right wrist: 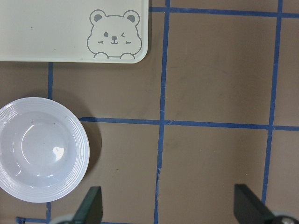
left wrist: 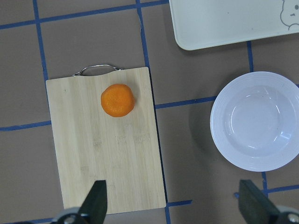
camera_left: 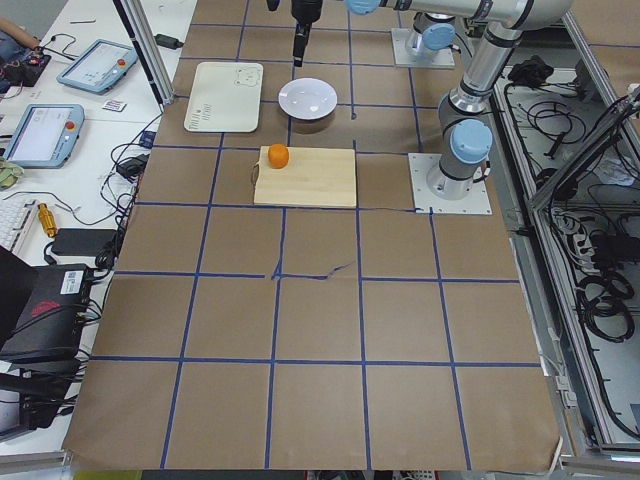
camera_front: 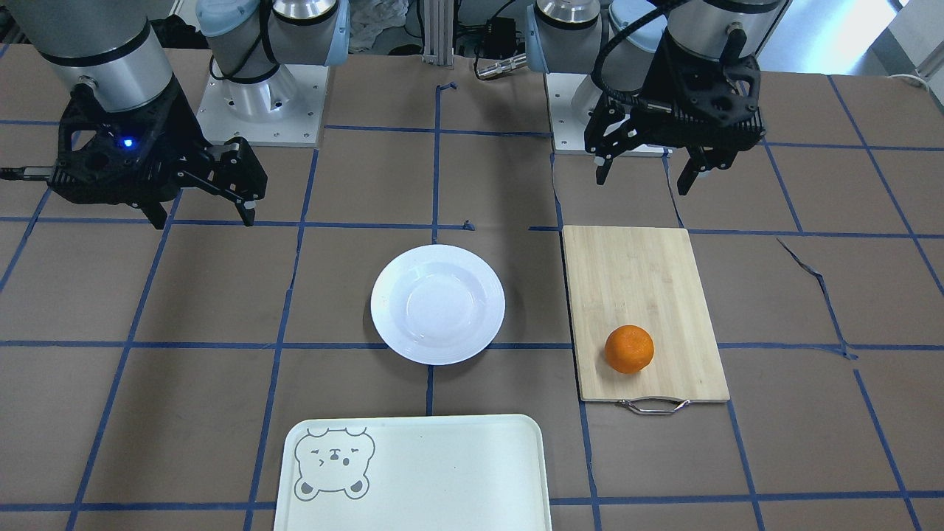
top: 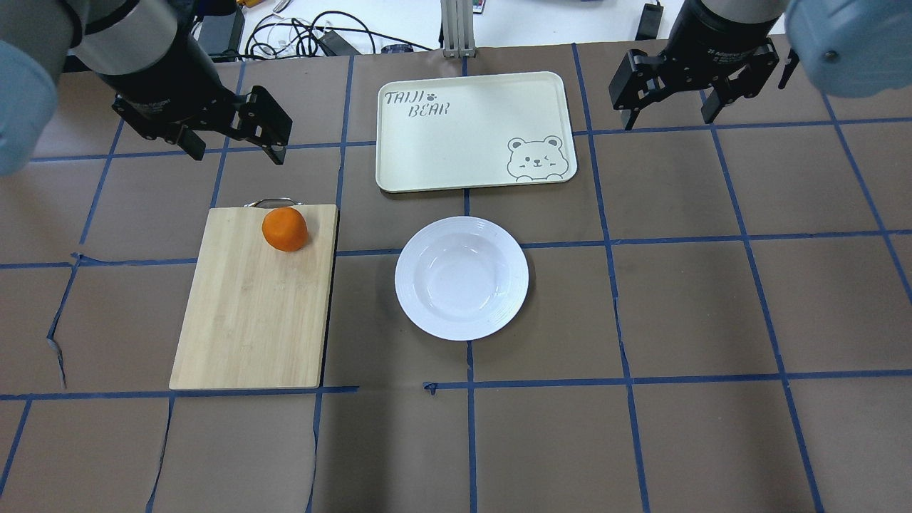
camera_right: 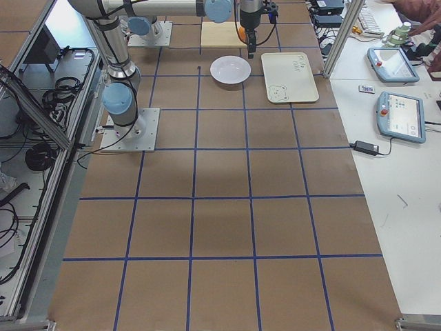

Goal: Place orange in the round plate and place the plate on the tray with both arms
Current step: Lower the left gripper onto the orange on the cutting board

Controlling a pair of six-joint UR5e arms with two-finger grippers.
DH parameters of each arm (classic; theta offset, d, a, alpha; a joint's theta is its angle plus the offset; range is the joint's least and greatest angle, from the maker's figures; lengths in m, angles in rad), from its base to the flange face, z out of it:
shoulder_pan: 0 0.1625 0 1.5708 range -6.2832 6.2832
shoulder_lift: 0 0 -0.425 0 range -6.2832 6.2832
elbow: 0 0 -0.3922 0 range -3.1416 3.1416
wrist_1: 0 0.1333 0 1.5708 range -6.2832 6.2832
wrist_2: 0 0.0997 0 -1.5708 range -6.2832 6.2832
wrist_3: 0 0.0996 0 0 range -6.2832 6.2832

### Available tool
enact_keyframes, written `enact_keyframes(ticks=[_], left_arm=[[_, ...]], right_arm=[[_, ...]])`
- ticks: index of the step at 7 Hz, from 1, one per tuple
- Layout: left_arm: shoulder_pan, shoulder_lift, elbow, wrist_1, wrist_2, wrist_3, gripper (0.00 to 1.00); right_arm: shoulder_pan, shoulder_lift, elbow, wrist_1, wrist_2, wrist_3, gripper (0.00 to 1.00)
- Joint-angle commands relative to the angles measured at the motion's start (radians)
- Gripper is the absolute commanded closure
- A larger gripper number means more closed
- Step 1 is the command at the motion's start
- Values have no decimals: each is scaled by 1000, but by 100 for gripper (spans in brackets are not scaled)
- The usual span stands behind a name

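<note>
The orange (top: 285,229) sits at the handle end of a bamboo cutting board (top: 249,313), at 10 o'clock from the bare round plate (top: 462,278) in the overhead view. The tray (top: 463,135), equally bare, lies at the plate's 12 o'clock. The left gripper (top: 234,151) hovers at the orange's 11 o'clock and the right gripper (top: 668,117) at the tray's 3 o'clock, both with fingers spread.

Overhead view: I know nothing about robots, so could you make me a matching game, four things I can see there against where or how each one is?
Things
1. orange
2. plate
3. tray
4. left gripper

States
A. white, empty
B. on the wooden board, near its metal handle
C. open, above the table, holding nothing
D. cream, bear drawing in one corner

Pairs: 1-B, 2-A, 3-D, 4-C
</note>
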Motion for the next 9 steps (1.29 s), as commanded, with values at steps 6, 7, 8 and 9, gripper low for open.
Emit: enact_keyframes(ticks=[6,7,8,9], left_arm=[[100,-240,-185,127,7,-15,0],[111,-265,-213,233,7,-13,0],[125,-297,-221,307,8,-13,0],[130,-335,-221,368,10,-48,0]], right_arm=[[0,0,0,0,0,0,0],[0,-1,0,0,0,0,0],[1,-1,0,0,0,0,0],[2,0,0,0,0,0,0]])
